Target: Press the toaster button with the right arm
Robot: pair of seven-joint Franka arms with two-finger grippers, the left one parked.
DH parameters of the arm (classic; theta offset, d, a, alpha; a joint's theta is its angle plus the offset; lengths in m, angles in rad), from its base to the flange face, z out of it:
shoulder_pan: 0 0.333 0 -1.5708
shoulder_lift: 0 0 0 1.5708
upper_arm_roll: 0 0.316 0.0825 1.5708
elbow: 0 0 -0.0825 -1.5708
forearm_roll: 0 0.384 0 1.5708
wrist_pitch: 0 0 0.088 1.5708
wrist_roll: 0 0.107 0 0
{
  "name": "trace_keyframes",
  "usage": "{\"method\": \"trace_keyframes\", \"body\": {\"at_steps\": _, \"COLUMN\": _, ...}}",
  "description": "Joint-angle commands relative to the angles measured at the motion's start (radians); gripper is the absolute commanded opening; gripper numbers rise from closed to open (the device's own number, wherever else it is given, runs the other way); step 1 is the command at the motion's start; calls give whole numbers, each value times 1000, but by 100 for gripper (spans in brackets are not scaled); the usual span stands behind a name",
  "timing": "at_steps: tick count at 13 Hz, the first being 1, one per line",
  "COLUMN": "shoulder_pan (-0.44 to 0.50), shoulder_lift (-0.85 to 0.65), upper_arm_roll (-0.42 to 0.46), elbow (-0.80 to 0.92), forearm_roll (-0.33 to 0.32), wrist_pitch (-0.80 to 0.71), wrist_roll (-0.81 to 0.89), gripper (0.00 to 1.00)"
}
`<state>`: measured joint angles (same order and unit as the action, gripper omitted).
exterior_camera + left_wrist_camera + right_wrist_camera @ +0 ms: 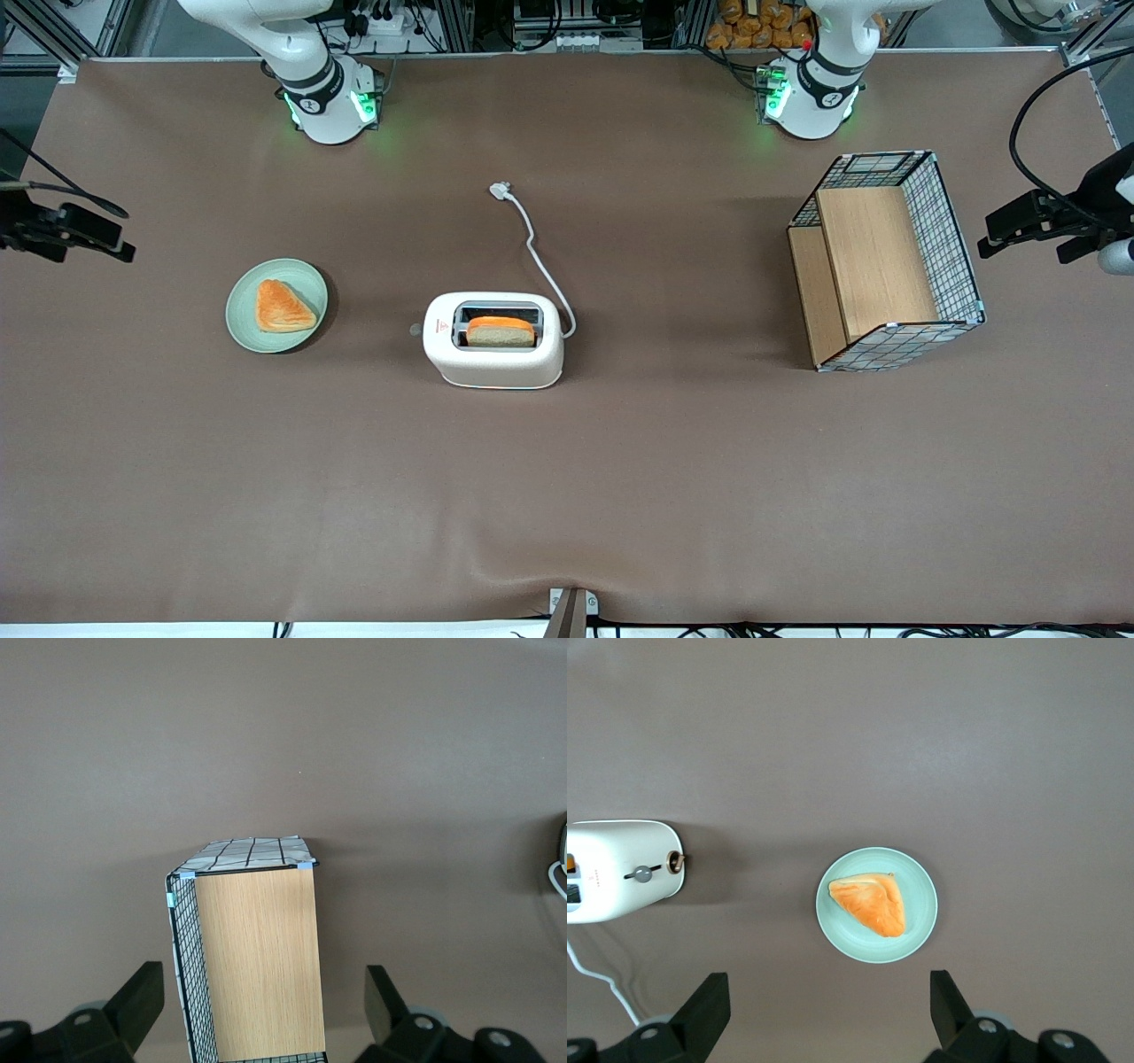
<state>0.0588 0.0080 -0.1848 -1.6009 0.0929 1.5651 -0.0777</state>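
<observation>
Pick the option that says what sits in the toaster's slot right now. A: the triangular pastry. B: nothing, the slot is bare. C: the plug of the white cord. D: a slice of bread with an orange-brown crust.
D: in the front view a slice of bread stands in the slot of the toaster, while the triangular pastry lies on the green plate; the gripper hangs open above that plate.

Brown table (266, 496) — perhaps cloth-covered
</observation>
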Motion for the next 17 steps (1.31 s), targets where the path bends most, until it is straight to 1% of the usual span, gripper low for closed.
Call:
{"method": "trace_keyframes", "body": {"at_steps": 1, "shoulder_pan": -102, "shoulder_lift": -5, "upper_arm_roll": 111, "elbow": 53, "forearm_roll": -25, "wrist_pitch": -100, "wrist_roll": 24, "gripper": 100}}
{"method": "trace_keyframes", "body": {"at_steps": 4, "shoulder_pan": -109, "shoulder_lift": -13, "upper_arm_roll": 117, "elbow": 113, "forearm_roll": -28, "wrist_pitch": -148, "wrist_roll": 38, "gripper": 100}}
{"method": "trace_keyframes", "body": {"at_steps": 6, "shoulder_pan": -117, "shoulder_lift": -13, "upper_arm_roll": 119, "elbow": 136, "forearm_roll": -54, "wrist_pitch": -184, "wrist_roll": 36, "gripper": 100}}
{"method": "trace_keyframes", "body": {"at_steps": 11, "shoulder_pan": -103, "shoulder_lift": -6, "upper_arm_roll": 116, "elbow": 185, "forearm_roll": -59, "wrist_pitch": -269, "wrist_roll": 79, "gripper": 100}}
{"method": "trace_keyframes", "body": {"at_steps": 13, "shoulder_pan": -102, "shoulder_lift": -6, "upper_arm_roll": 117, "elbow": 196, "forearm_roll": -59, "wrist_pitch": -280, "wrist_roll": 111, "gripper": 100}}
{"method": "trace_keyframes", "body": {"at_steps": 16, "shoulder_pan": -105, "shoulder_lift": -11, "upper_arm_roll": 116, "elbow": 193, "forearm_roll": -58, "wrist_pitch": -274, "wrist_roll": 99, "gripper": 100}}
{"method": "trace_keyframes", "body": {"at_steps": 17, "shoulder_pan": -99, "shoulder_lift": -5, "upper_arm_roll": 117, "elbow": 197, "forearm_roll": -71, "wrist_pitch": -272, "wrist_roll": 93, "gripper": 100}}
